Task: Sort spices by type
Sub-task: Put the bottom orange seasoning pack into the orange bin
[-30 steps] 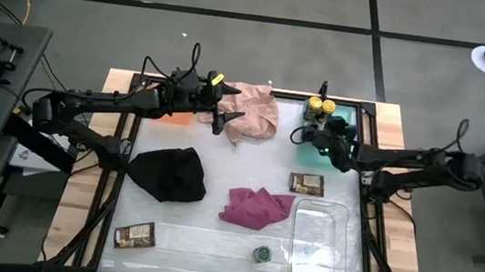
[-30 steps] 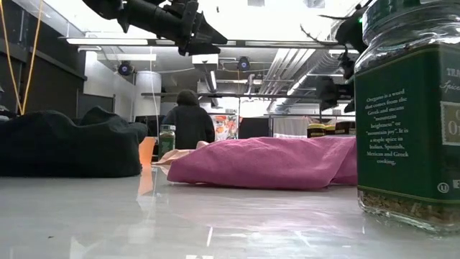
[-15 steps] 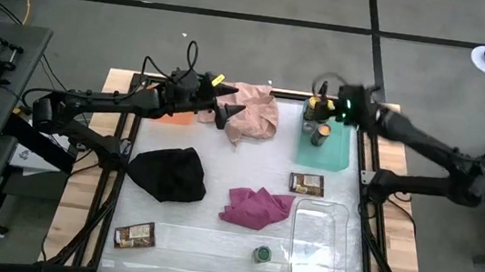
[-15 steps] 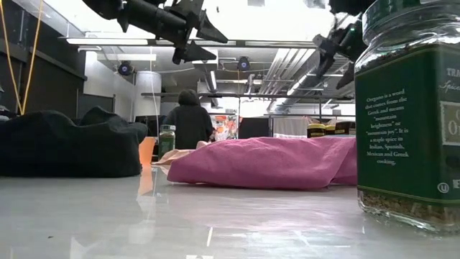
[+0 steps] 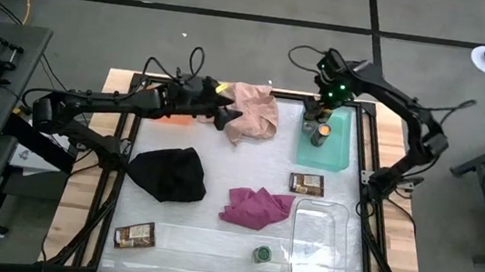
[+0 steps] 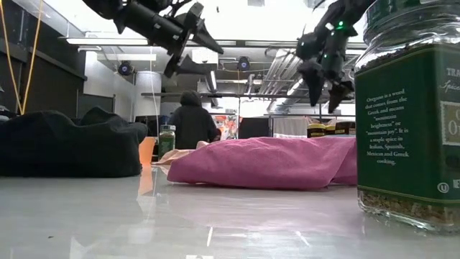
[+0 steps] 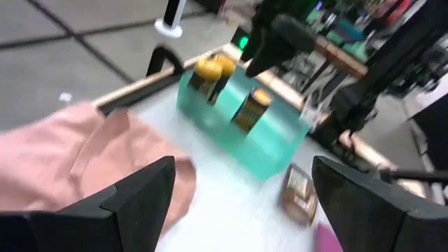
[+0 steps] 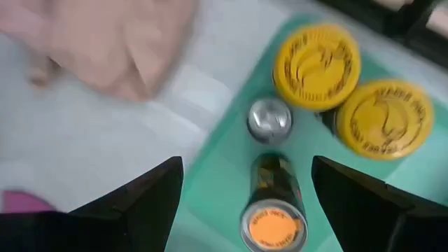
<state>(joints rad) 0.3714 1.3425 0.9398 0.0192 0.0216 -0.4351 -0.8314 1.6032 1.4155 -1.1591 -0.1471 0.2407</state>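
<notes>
The right gripper (image 5: 323, 114) hangs over the teal tray (image 5: 337, 151) at one o'clock, fingers spread and holding nothing. Left gripper (image 5: 224, 114) waits, fingers apart. Next it probably needs another jar.

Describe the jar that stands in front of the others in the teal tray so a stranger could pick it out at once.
Find the teal tray at the table's far right corner, under the right gripper. Two yellow-lidded jars stand upright at its back, with a small silver cap beside them. The jar to pick stands in front of them, the only one with an orange end.
</notes>
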